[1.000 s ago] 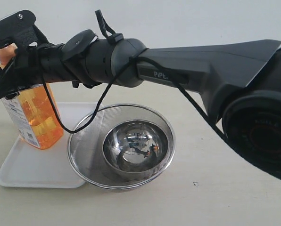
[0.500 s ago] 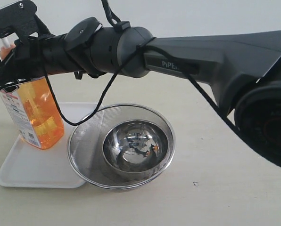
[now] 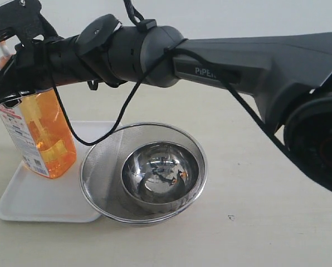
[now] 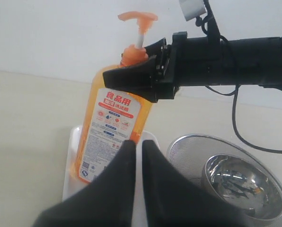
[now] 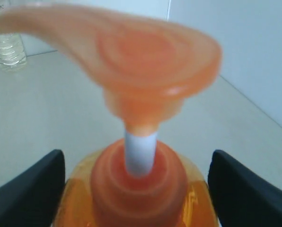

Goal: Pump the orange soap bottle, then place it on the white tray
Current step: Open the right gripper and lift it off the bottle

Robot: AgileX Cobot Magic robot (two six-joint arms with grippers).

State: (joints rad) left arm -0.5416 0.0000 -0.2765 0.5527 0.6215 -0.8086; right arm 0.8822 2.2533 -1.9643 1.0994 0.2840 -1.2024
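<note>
Here the orange soap bottle [image 3: 43,139] stands upright on the white tray [image 3: 38,206] at the left of the exterior view, close to the tray's far edge; the near half of the tray is bare. The right gripper [image 5: 138,189] is spread, one finger on each side of the bottle's shoulder below the pump head. The left gripper [image 4: 137,156] is pressed nearly together, empty. A mesh strainer [image 3: 99,167] holding a steel bowl [image 3: 160,172] overlaps the tray's right rim. Bare table [image 3: 255,222] fills the lower right.

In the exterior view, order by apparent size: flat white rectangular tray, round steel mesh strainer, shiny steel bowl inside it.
Largest: steel mesh strainer and white tray, alike; tray partly covered.
Smallest: shiny steel bowl.
</note>
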